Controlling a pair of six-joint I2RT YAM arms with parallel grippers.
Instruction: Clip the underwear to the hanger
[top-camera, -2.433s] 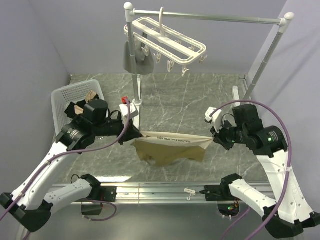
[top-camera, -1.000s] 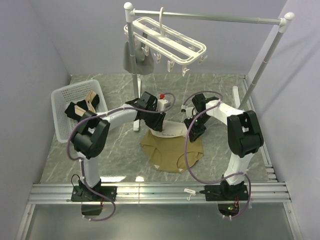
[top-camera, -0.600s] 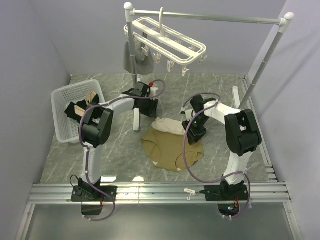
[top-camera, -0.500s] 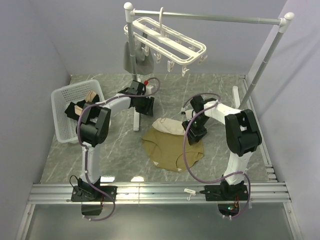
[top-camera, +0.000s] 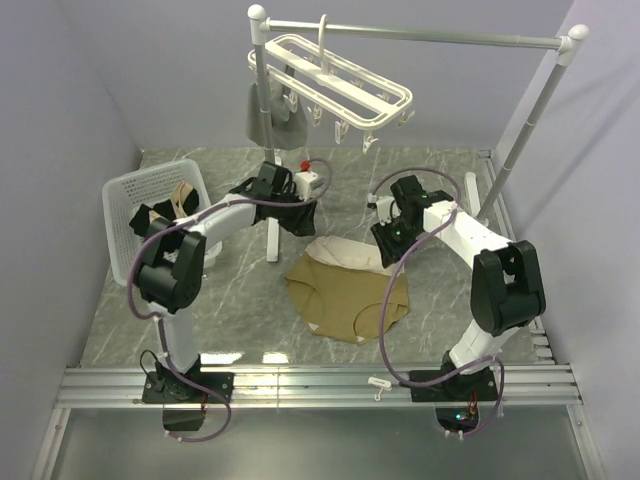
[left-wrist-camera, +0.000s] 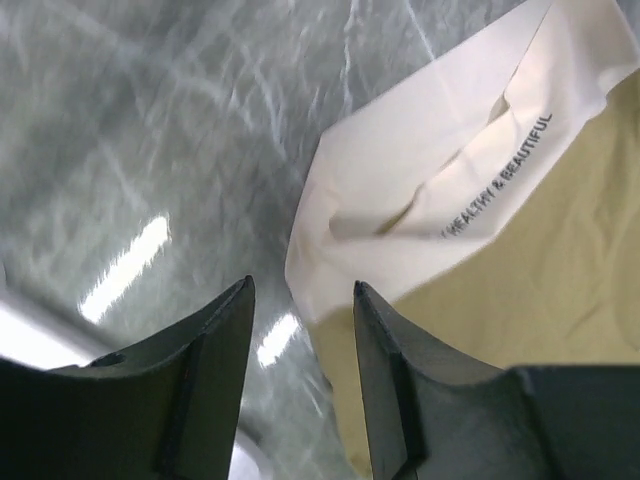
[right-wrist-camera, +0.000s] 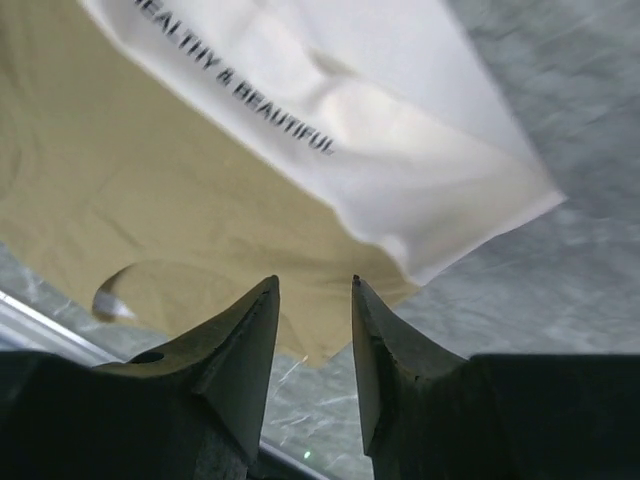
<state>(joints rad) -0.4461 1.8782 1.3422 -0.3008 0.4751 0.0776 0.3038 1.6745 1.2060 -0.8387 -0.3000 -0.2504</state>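
Note:
The tan underwear (top-camera: 345, 298) lies flat on the table with its pale waistband (top-camera: 350, 252) at the far side. It also shows in the left wrist view (left-wrist-camera: 540, 270) and the right wrist view (right-wrist-camera: 150, 170). My left gripper (top-camera: 298, 218) is open and empty just above the waistband's left end (left-wrist-camera: 300, 290). My right gripper (top-camera: 388, 240) is open and empty above the waistband's right end (right-wrist-camera: 312, 285). The white hanger (top-camera: 335, 85) with dangling clips hangs from the rail at the back, well above the underwear.
A silver rail stand (top-camera: 272, 160) has its left pole just left of my left gripper and its right pole (top-camera: 525, 120) at the far right. A grey garment (top-camera: 270, 118) hangs from the hanger. A white basket (top-camera: 122, 205) of cloth pieces sits at the left.
Earlier both grippers held the underwear stretched near the front. It now lies on the table, let go, and both grippers have come down and drawn back off the waistband ends.

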